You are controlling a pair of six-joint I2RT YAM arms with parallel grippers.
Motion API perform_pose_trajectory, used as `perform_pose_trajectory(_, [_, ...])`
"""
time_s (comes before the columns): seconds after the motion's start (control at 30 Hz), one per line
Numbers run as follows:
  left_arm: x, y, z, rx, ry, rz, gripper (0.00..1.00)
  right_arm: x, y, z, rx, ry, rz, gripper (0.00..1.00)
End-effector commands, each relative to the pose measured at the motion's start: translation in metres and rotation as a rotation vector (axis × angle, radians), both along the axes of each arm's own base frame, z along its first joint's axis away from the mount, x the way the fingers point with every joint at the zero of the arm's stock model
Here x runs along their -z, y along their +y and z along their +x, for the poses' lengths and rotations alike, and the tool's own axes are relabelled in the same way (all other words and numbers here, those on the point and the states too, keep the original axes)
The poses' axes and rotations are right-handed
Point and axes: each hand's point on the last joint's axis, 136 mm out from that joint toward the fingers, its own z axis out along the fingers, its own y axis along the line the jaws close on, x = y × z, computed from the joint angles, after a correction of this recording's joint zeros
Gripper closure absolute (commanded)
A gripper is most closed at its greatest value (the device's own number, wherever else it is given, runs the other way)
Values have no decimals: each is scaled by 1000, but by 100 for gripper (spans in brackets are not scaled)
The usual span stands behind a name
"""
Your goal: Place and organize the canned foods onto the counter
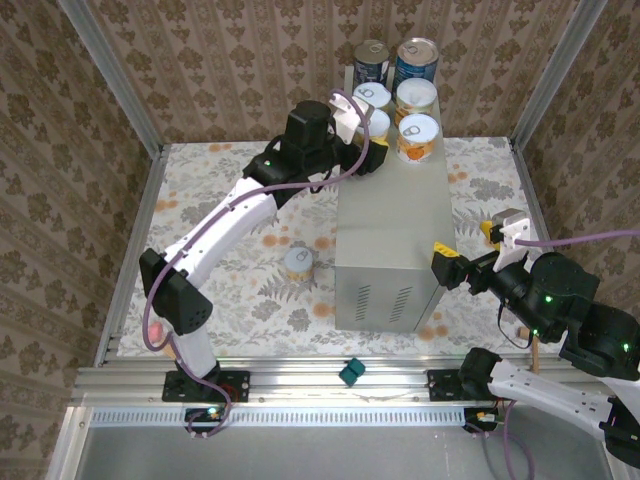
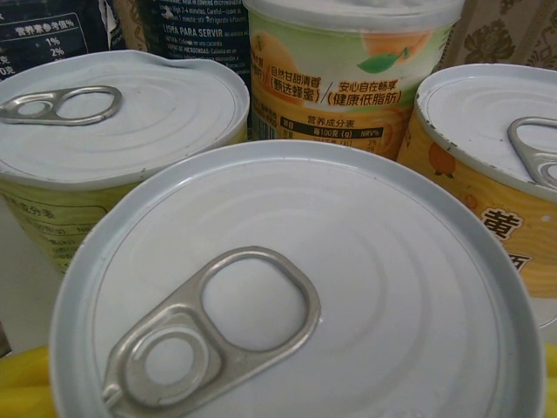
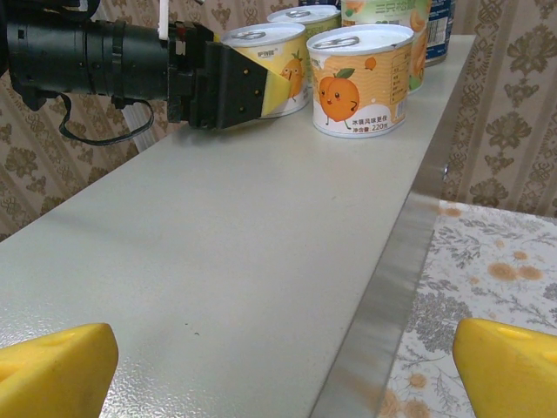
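Observation:
The counter (image 1: 395,230) is a tall grey box with vent slits on its near face. At its far end stand two dark blue cans (image 1: 372,62) (image 1: 415,60) and, in front of them, several short white-lidded cans, among them one with an orange picture (image 1: 418,135) (image 3: 361,83). My left gripper (image 1: 368,136) (image 2: 285,380) is shut on a short can (image 1: 380,122) (image 2: 296,287) (image 3: 261,37) at the front left of that group, its base on the counter top. Another short can (image 1: 298,262) stands on the floral floor left of the counter. My right gripper (image 1: 468,250) (image 3: 278,374) is open over the counter's near right edge, holding nothing.
Patterned walls and aluminium posts enclose the floral floor (image 1: 230,200). A small green object (image 1: 351,372) lies on the front rail. The near half of the counter top (image 3: 261,244) is bare. The left arm reaches diagonally across the floor left of the counter.

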Motion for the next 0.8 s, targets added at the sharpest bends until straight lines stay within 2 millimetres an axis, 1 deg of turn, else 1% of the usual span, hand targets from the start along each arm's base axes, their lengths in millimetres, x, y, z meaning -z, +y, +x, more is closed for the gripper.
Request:
perform_pose_trajectory(0.0, [26,-2,1,7,67,58,21,-5,-3,2,24,-18,29,0])
perform_pose_trajectory(0.17, [29,-8,-3,19,69,66,21,-5,-4,2,26,-19,28,0])
perform_pose_trajectory(0.6, [32,-10,-1,17,79,63,20,-7,-7,0,27,-23,33,0])
perform_pose_trajectory(0.67, [32,-10,-1,17,79,65,19,-7,-6,0,28,-25,33,0])
perform_pose_trajectory(0.77, [33,-10,-1,16,82,64,14,-7,-6,0,28,-25,33,0])
